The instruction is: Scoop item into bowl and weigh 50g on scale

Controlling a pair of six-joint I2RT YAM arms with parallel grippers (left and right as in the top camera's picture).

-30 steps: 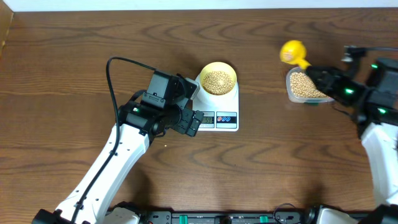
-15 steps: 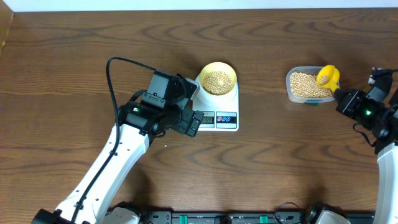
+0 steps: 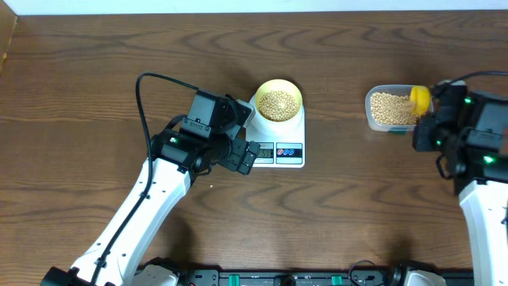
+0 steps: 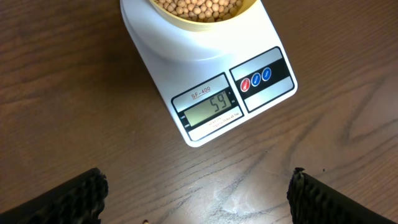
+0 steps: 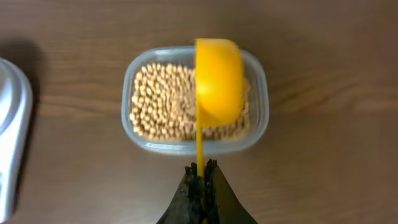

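So the scale [image 4: 205,56] is sitting mid-desk [image 3: 95,63] with the bowl [image 3: 298,97] on its plate, heaped with beans [image 3: 277,101]. The display [image 4: 210,107] reads 59 as far as I can make out, with no unit visible. If that's grams, we're over the 50 target, so some beans have to come out.

The right hand [image 5: 200,177] is pinched shut on the thin handle of the scoop [image 5: 217,78], which hangs over the tub [image 5: 258,124] off to the right, well apart from the scale. The tub has plenty of beans in it. The scoop is turned so I only see its outer shell, and I can't tell whether anything's inside. The left hand [image 4: 196,183] hovers just to the left of the scale with its fingers spread wide and nothing in them. My guess is it's just there to watch the readout.

How I'd do it:
- Skim the top of the heap, a few beans at a time.
- Don't lean the scoop on the bowl or the number jumps.
- Let the reading settle before going in again.
- Carry the scoop level, since round beans roll off and bounce everywhere.
- Keep the left hand off the plate.

Readable text: "SF-400" printed above the display. Whatever's marked on the red and blue buttons [image 4: 256,79] is too small to read.
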